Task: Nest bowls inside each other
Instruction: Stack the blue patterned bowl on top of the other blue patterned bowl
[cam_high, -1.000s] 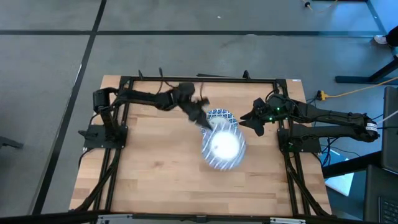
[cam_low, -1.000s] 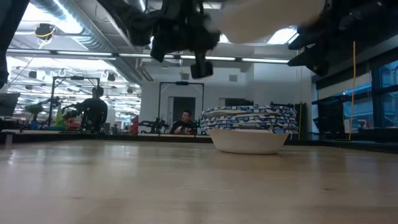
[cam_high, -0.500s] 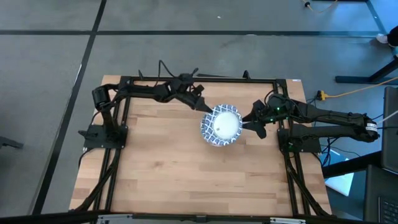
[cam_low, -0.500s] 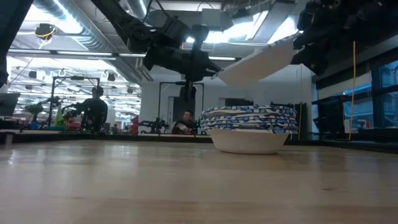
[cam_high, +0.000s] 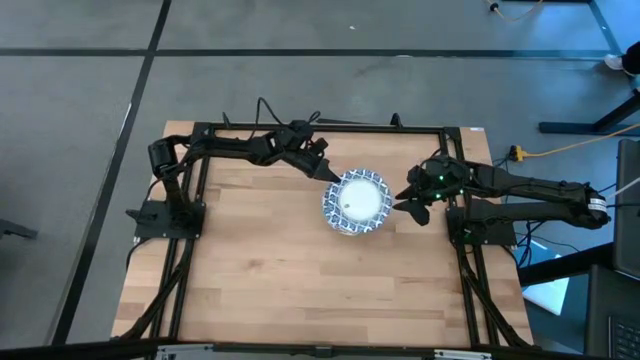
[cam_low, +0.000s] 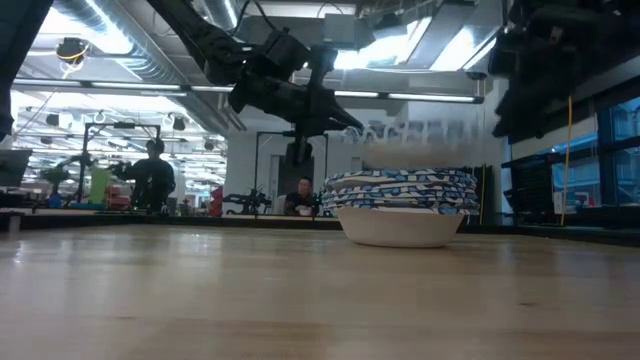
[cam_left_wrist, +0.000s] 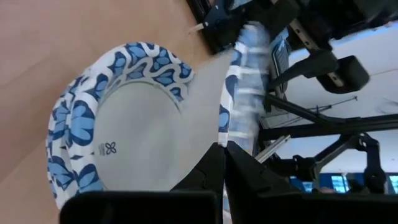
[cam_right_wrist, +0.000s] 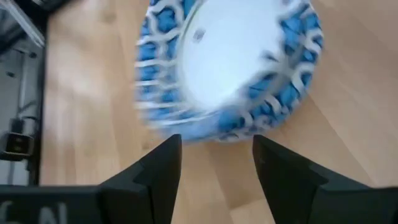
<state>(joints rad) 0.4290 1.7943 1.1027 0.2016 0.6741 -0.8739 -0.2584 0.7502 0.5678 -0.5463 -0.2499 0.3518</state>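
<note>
A stack of blue-and-white rimmed bowls (cam_high: 355, 205) rests by its white bottom bowl (cam_low: 400, 225) on the table, right of centre. One more bowl (cam_low: 420, 148) shows blurred, nearly level, just above the stack. My left gripper (cam_high: 328, 174) is at the stack's far-left side, shut on that bowl's rim. My right gripper (cam_high: 408, 197) hovers at the stack's right side, open (cam_right_wrist: 216, 155), with the stack (cam_right_wrist: 230, 74) beyond its fingers and nothing between them. My left gripper pinches the upper bowl by its patterned rim (cam_left_wrist: 231, 127) between its two fingers (cam_left_wrist: 208, 168), at the bowl's far-left edge. The fingers slant down from the table's far-left. The bowl is clear of the table, above the stack (cam_left_wrist: 93, 137), and it is blurred.
Bare wood lies on the table's near half (cam_high: 300, 290) and left side. The black frame rails (cam_high: 320, 127) run around the table, with the arm bases at the left and right edges. People sit far off in the room behind (cam_low: 150, 175).
The held bowl came down from high above the table and toward the far edge, over the stack. Half a second ago it was tilted with its right rim high; that side has since dropped to nearly level. My left gripper moved with it, down and toward the far edge. My right gripper shifted slightly right.
</note>
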